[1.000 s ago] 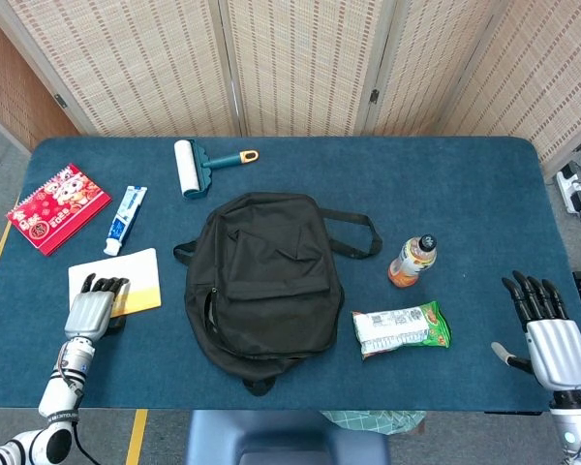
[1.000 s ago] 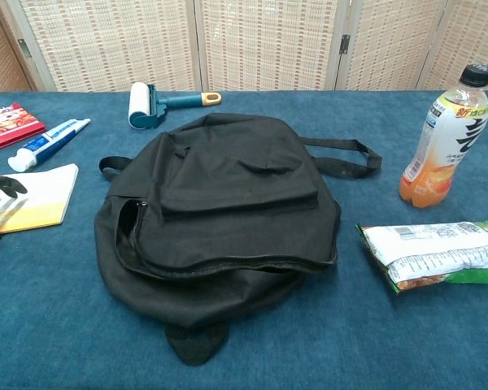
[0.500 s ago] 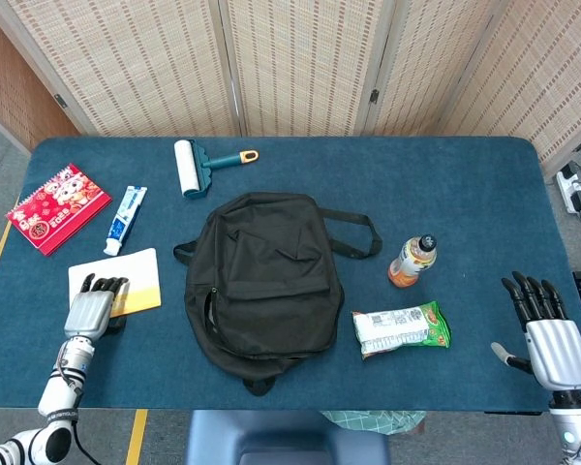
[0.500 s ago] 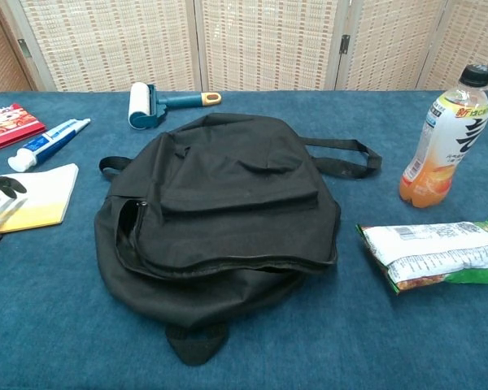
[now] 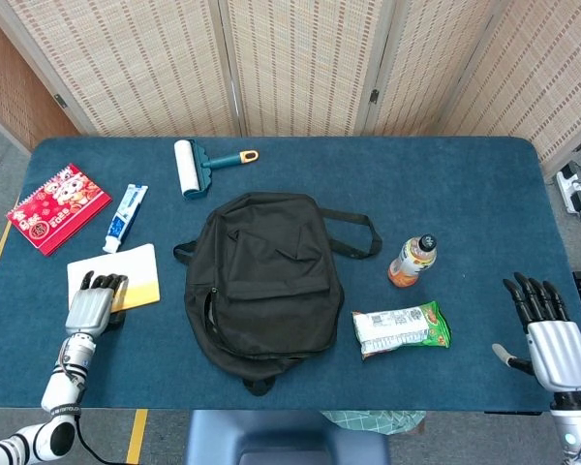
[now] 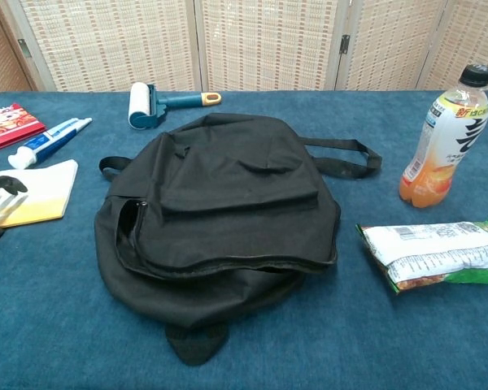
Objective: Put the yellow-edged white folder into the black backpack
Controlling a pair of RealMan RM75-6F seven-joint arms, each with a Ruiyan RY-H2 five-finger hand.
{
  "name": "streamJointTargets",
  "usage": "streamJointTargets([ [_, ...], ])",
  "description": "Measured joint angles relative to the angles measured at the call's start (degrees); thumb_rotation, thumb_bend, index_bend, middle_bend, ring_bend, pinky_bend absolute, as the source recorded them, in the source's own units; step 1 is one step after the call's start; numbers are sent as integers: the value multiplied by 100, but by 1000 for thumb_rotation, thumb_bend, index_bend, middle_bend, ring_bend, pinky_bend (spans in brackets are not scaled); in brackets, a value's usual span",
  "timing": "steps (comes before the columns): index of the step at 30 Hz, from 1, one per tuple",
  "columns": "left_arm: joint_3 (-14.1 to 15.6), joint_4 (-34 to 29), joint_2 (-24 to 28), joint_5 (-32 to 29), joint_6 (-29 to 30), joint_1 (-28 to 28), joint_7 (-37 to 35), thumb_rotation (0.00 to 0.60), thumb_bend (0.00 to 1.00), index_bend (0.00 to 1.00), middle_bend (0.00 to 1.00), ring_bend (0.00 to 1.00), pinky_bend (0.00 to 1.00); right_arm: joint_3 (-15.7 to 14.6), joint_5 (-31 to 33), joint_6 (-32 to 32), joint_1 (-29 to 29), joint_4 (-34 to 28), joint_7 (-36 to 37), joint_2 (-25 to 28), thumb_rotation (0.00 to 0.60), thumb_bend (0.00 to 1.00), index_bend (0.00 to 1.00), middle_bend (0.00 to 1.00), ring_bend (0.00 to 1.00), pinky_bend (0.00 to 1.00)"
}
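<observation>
The yellow-edged white folder [image 5: 116, 275] lies flat on the blue table [image 5: 465, 194] at about 9 o'clock from the black backpack [image 5: 261, 281], near the table's left side and apart from the bag. The left hand [image 5: 89, 308] rests on the folder's near-left corner, at roughly 7 o'clock of the sheet, palm down. Its dark fingers [image 5: 105, 284] reach forward over the white face and lie close together, pressing on the folder; whether a thumb is hooked under the edge cannot be told. In the chest view only the fingertips show at the left border, lying on the folder [image 6: 37, 193] just above its yellow strip.

The backpack sits in the middle of the table, front pocket up, with its side zip opening facing 9 o'clock, towards the folder.

The right hand [image 5: 550, 339] hovers off the table's near-right corner, at about 4 o'clock from the backpack, palm down, fingers straight and slightly spread, holding nothing.

At 12 o'clock from the folder lies a toothpaste tube [image 5: 124, 219], and at 10 o'clock a red notebook [image 5: 58, 207]. A lint roller [image 5: 201, 166] lies at 11 o'clock from the backpack, an orange drink bottle [image 5: 412, 261] at 3 o'clock, and a snack packet [image 5: 401, 329] at 4 o'clock.
</observation>
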Motion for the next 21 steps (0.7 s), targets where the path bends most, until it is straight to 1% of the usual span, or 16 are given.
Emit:
streamJointTargets([
  [2, 2, 128, -70, 37, 5, -9, -79, 600, 295, 247, 231, 185, 66, -1, 3, 5, -7, 5, 4, 0, 600, 44, 0, 59, 31, 0],
  [4, -2, 261, -151, 92, 37, -13, -193, 600, 315, 283, 255, 205, 68, -4, 4, 5, -12, 5, 10, 2, 600, 44, 0, 59, 31, 0],
  [6, -4, 380, -221, 174, 100, -11, -319, 600, 357, 338, 304, 240, 74, -3, 7, 8, -15, 4, 9, 2, 600, 43, 0, 59, 32, 0],
  [9, -3, 597, -346, 335, 218, -3, -553, 600, 386, 395, 364, 280, 91, -2, 11, 13, -21, 6, 10, 1, 600, 44, 0, 59, 34, 0],
  [13, 0, 986, -549, 531, 359, -3, -808, 600, 413, 433, 413, 317, 113, 2, 18, 15, -26, 9, 12, -5, 600, 44, 0, 59, 37, 0],
  [18, -35, 1457, -795, 730, 555, -15, -1204, 600, 485, 489, 477, 379, 170, 3, 17, 23, -33, 0, 6, -1, 600, 44, 0, 59, 41, 0],
  [21, -68, 1767, -941, 858, 719, -22, -1463, 600, 499, 510, 495, 395, 190, 3, 18, 27, -38, -3, 4, -1, 600, 43, 0, 59, 44, 0],
])
